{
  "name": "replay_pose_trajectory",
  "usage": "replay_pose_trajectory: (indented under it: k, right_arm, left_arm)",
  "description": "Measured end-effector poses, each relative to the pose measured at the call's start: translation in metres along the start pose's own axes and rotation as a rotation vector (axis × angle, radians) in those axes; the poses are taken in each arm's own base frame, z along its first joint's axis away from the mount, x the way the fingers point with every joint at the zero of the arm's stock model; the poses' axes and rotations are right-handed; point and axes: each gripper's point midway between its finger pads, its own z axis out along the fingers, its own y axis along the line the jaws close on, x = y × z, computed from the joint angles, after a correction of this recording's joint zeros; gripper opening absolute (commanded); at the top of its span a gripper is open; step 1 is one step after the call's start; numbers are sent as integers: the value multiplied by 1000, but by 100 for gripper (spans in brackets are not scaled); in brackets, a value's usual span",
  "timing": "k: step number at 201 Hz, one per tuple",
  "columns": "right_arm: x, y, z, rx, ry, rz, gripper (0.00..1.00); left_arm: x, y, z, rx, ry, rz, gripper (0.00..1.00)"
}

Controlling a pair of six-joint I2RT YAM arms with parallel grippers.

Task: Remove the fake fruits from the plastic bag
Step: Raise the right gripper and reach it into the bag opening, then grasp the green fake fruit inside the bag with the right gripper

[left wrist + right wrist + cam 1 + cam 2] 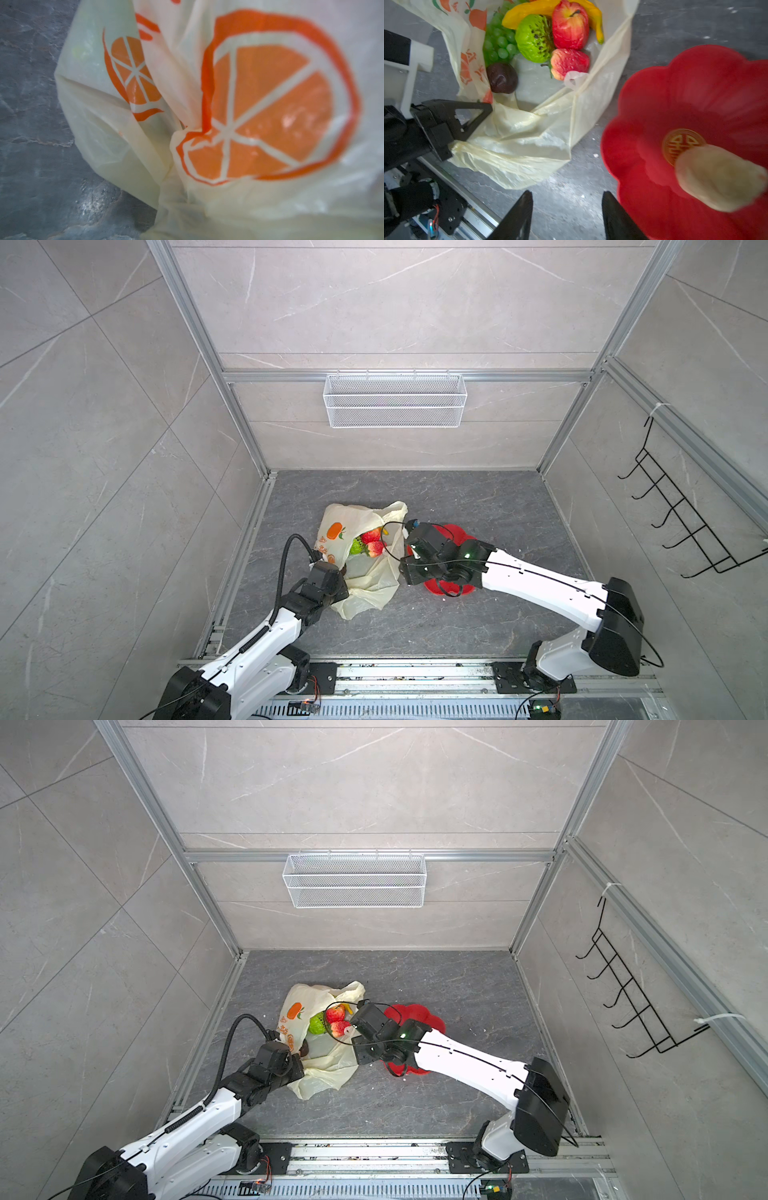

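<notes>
Plastic bag (370, 580), mouth open, edge pinched in the closed left gripper (453, 143), holds fake fruits (535, 39); one beige fruit (718, 178) lies on red plate (695, 93) at the bag's 3 o'clock; right gripper (566, 218) jaws stand apart, empty.

I work over a dark grey, veined counter (457, 497). Directly on it lie the crumpled plastic bag (370, 589) and, just beside it to the right, a red flower-shaped plate (415, 1015). A few white crumbs (596, 155) dot the surface.
</notes>
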Motion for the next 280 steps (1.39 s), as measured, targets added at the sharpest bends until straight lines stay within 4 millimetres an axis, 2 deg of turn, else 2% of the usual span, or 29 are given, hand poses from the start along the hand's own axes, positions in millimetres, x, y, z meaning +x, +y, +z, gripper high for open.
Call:
replay_pose_trajectory:
  k: [55,112,138,214,244,280]
  right_arm:
    - [-10,31,60,-52,11,0,56]
    - [-61,68,115,-76,-34,-1,58]
    - [-78,69,133,-23,-62,-42,62]
    - [-90,58,174,100,-82,-63,80]
    - [-98,53,186,158,-99,-52,82]
    - [-110,55,196,184,-115,-49,82]
  left_arm:
    - [-5,2,-5,-27,-10,-4,0]
    - [-12,11,-7,-89,-33,-22,0]
    - [-15,13,-9,-96,-51,-31,0]
    - [-18,11,-10,-87,-64,-43,0]
    - [-15,13,-9,-89,-61,-42,0]
    - [-15,15,-8,-93,-61,-45,0]
